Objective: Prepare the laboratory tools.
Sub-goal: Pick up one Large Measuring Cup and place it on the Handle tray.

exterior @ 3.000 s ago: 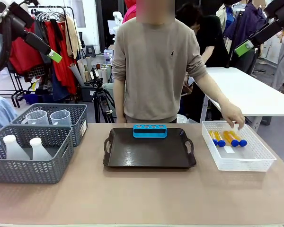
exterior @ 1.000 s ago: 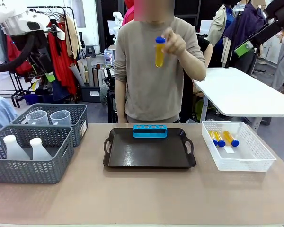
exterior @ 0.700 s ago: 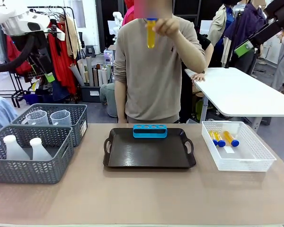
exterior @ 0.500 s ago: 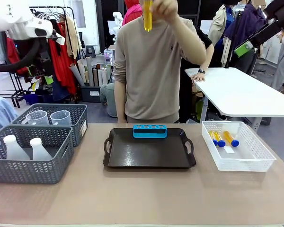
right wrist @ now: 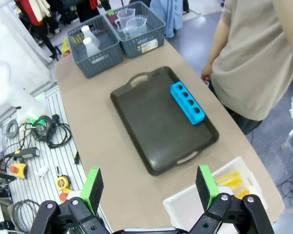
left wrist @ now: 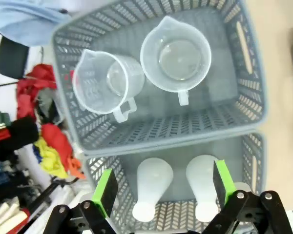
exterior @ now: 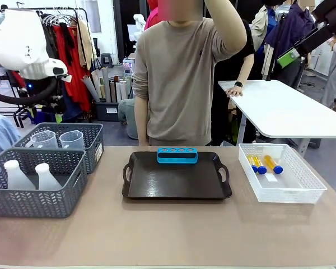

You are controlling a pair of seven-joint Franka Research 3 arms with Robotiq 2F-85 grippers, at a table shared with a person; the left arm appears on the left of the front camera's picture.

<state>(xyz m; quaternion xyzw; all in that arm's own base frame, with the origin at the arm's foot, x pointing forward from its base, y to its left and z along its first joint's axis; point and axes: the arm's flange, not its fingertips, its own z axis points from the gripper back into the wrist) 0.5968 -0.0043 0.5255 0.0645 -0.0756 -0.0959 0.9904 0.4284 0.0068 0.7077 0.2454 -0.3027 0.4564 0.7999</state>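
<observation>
In the left wrist view my left gripper (left wrist: 164,189) hangs open, high above two grey baskets. Two clear beakers (left wrist: 176,53) (exterior: 71,139) stand in the far basket, and two white flasks (left wrist: 151,187) (exterior: 14,174) stand in the near one. The blue rack (exterior: 177,155) (right wrist: 187,103) sits with its holes unfilled at the far edge of the dark tray (exterior: 177,190). Blue-capped amber tubes (exterior: 273,164) (right wrist: 229,183) lie in the white basket (exterior: 283,193). My right gripper (right wrist: 149,187) is open, high over the table. The person's arm is raised, its hand above the picture's top edge.
My left arm's white body (exterior: 22,45) hangs at the upper left above the grey baskets (exterior: 33,202). The right arm (exterior: 325,22) is at the upper right. The person stands behind the tray. Bare tabletop runs along the front edge (exterior: 168,241).
The person took a tube from the white basket and raised it past the picture's top edge. My left arm swung in and down over the grey baskets.
</observation>
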